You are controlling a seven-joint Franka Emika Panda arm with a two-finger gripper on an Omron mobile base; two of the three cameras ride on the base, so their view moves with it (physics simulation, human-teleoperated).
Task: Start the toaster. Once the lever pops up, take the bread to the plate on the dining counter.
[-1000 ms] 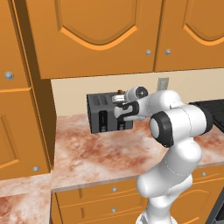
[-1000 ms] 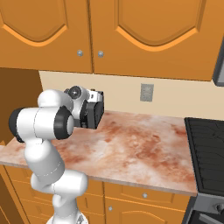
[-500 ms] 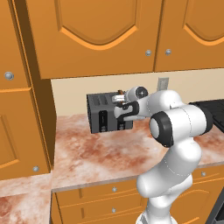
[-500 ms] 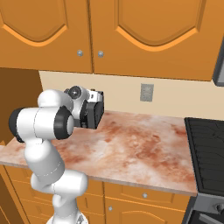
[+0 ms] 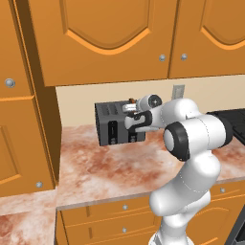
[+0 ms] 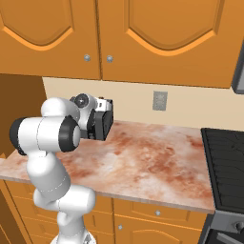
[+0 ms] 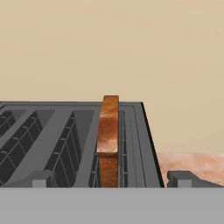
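Observation:
The dark grey toaster stands at the back of the marbled counter against the wall, and it also shows behind my arm. In the hand view its slotted top runs away from me, and the brown bread stands upright in the rightmost slot, sticking up above the top. My gripper is open at the toaster's near right end, with one fingertip on each side of the bread and well apart from it. The hand hovers over the toaster's front right corner. The plate and the dining counter are out of view.
Orange wall cabinets hang low above the toaster. A tall cabinet closes off the left. A wall outlet sits right of the toaster, and a black stove borders the counter on the right.

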